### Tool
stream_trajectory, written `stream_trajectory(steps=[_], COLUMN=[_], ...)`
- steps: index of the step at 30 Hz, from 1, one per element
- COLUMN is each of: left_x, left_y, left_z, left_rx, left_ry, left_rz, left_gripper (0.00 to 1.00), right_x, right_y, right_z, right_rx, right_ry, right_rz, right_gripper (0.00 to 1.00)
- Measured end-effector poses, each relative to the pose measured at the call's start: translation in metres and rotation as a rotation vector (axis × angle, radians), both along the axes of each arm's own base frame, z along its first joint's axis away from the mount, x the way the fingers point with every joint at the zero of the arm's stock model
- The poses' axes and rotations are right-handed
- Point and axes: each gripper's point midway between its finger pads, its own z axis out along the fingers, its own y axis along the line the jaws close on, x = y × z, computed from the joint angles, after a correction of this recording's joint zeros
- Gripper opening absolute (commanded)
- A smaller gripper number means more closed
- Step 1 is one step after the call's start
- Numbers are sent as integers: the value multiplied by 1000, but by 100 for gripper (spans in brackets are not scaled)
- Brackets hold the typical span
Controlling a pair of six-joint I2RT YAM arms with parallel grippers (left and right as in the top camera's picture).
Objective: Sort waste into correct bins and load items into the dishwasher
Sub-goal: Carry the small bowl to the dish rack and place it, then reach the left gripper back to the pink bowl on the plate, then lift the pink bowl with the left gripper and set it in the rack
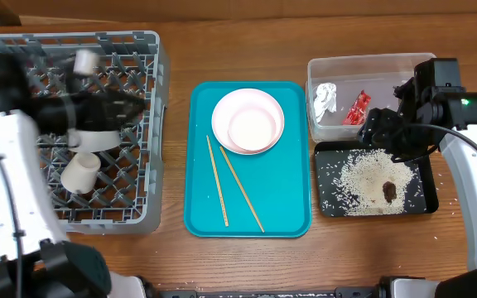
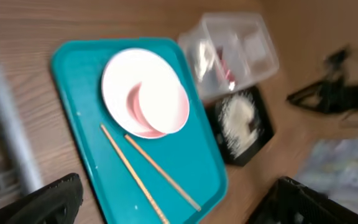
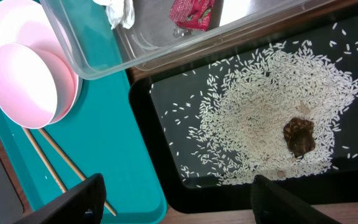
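Wooden, thin, light: two chopsticks point(image 1: 217, 180) flat on the teal tray point(image 1: 288, 199), near side, just below a white plate point(image 1: 224, 106) with a pinkish bowl point(image 1: 252, 128) nested in it. Likely to roll or slip; best pinched mid-length, one at a time. Plate and bowl probably stiff, smooth, breakable: take by the rim. Left gripper point(image 2: 174, 210) spread wide, empty, over the dish rack point(image 1: 156, 165) at left. Right gripper point(image 3: 179, 205) part open, empty, above the black tray point(image 1: 421, 203). Bare wood between tray and rack; tray lip and rack wall to clear.
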Motion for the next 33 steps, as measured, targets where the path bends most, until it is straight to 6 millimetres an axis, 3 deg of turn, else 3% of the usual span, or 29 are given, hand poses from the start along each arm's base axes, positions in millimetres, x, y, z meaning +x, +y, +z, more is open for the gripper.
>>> stream_trajectory(steps=[10,14,16,20,24,27,31,33], left_x=[25,25,24,16,4,0,0,2], left_y=[-154,-197,-212,-230,-228,-224,-222,-222], left_z=[-69,-108,-130,-183,-221,-235,-237,-235], left_rx=[419,507,543,618,680,705,712,717], left_ry=[-16,-6,12,96,197,237,247,238], left_rz=[-231,-303,-334,-385,-419,-426,-414,-412], left_gripper=[100,99,89,61,50,33,4,4], right_x=[0,0,0,0,-1,-1,-1,-1], right_y=[0,0,0,0,0,0,0,0], right_z=[0,0,0,0,0,0,0,0], right_rx=[0,0,0,0,0,0,0,0], right_ry=[2,2,2,2,3,5,6,6], right_rz=[0,0,0,0,1,1,0,0], right_gripper=[86,88,88,88,88,88,88,88])
